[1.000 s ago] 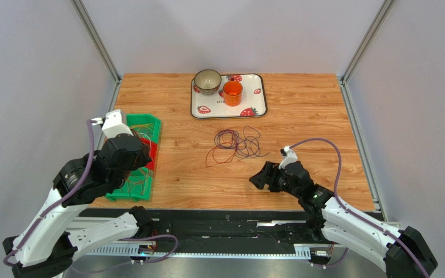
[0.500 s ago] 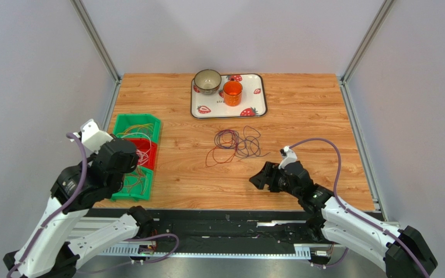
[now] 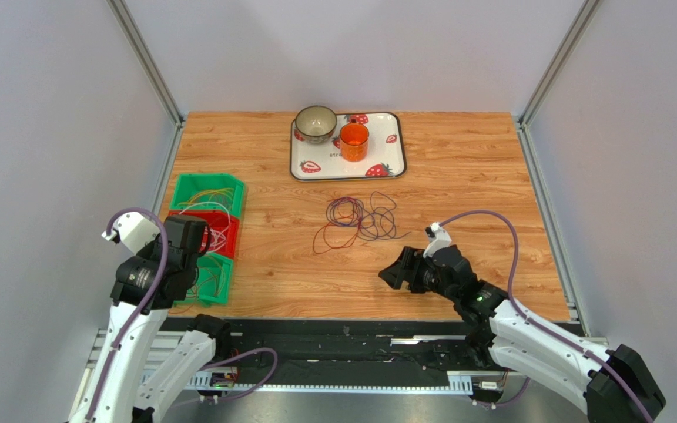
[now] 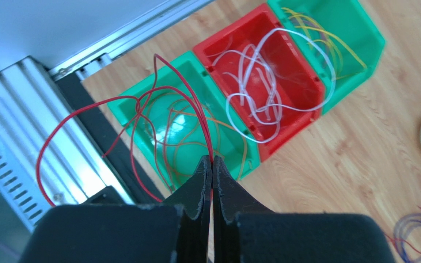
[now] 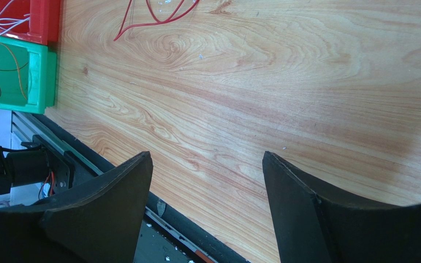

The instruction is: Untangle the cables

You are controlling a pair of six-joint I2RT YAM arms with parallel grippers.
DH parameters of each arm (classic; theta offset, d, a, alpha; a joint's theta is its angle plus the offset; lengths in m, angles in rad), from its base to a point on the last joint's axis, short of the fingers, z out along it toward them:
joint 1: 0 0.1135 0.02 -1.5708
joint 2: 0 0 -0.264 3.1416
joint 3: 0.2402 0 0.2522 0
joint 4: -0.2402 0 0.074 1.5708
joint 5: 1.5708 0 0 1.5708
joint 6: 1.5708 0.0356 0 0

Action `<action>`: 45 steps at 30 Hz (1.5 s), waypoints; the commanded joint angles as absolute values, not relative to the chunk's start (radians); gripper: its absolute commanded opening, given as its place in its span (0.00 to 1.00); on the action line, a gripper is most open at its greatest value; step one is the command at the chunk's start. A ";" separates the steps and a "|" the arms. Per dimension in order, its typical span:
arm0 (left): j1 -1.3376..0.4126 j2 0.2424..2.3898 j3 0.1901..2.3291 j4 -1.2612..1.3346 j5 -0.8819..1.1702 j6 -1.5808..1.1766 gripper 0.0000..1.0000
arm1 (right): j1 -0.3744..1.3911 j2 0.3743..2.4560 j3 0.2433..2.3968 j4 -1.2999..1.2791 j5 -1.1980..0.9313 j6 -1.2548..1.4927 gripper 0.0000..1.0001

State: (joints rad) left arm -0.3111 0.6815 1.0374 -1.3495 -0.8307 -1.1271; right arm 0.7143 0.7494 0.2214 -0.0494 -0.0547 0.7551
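Note:
My left gripper (image 4: 212, 159) is shut on a thin dark red cable (image 4: 210, 148). It hangs over the near green bin (image 4: 120, 108), which holds orange cables. The red cable loops out past the bin and over the table's near left edge. In the top view this gripper (image 3: 195, 254) sits above the near bins. A loose tangle of purple and dark red cables (image 3: 357, 220) lies mid-table. My right gripper (image 3: 392, 273) stands open just near and right of the tangle, with only bare wood between its fingers (image 5: 116, 186).
Three bins stand in a row at the left edge: the near green one, a red bin (image 4: 207, 50) with white cables, and a far green bin (image 4: 373, 34) with yellow cables. A strawberry tray (image 3: 389, 167) with a bowl (image 3: 315, 124) and an orange cup (image 3: 353, 141) sits at the back.
My left arm has pulled back toward the near left, away from the red bin, with the red cable trailing from it. The right arm has stayed put.

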 commanded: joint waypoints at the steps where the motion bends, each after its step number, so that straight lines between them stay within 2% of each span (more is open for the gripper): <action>1: -0.204 0.681 0.988 -1.278 -0.746 -0.996 0.00 | 0.712 0.758 0.259 -0.031 -0.063 0.739 0.77; 8: -0.055 0.676 0.846 -1.017 -0.603 -0.891 0.00 | 0.712 0.764 0.261 -0.029 -0.064 0.739 0.77; 14: 0.067 0.687 0.814 -0.848 -0.448 -0.798 0.00 | 0.712 0.776 0.267 -0.032 -0.069 0.736 0.77; 20: 0.075 0.762 1.035 -0.968 -0.453 -0.801 0.00 | 0.712 0.802 0.276 -0.023 -0.072 0.738 0.77; 25: 0.077 0.767 1.071 -0.948 -0.457 -0.784 0.00 | 0.712 0.813 0.278 -0.023 -0.075 0.736 0.77; 31: 0.077 0.739 0.991 -0.908 -0.453 -0.805 0.00 | 0.712 0.821 0.284 -0.023 -0.080 0.733 0.77; 39: 0.098 0.660 0.767 -0.816 -0.457 -0.850 0.00 | 0.712 0.830 0.285 -0.023 -0.090 0.726 0.77; 41: 0.123 0.663 0.741 -0.819 -0.451 -0.874 0.04 | 0.712 0.833 0.288 -0.026 -0.094 0.723 0.76; 43: 0.133 0.658 0.733 -0.810 -0.445 -0.874 0.15 | 0.712 0.834 0.290 -0.029 -0.095 0.723 0.76; 45: 0.138 0.652 0.738 -0.804 -0.434 -0.856 0.22 | 0.712 0.835 0.293 -0.028 -0.097 0.723 0.76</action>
State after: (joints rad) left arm 0.1192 0.6685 0.7303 -0.8742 -0.4507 -0.8497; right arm 0.7143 0.8326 0.2501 -0.0494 -0.0879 0.7387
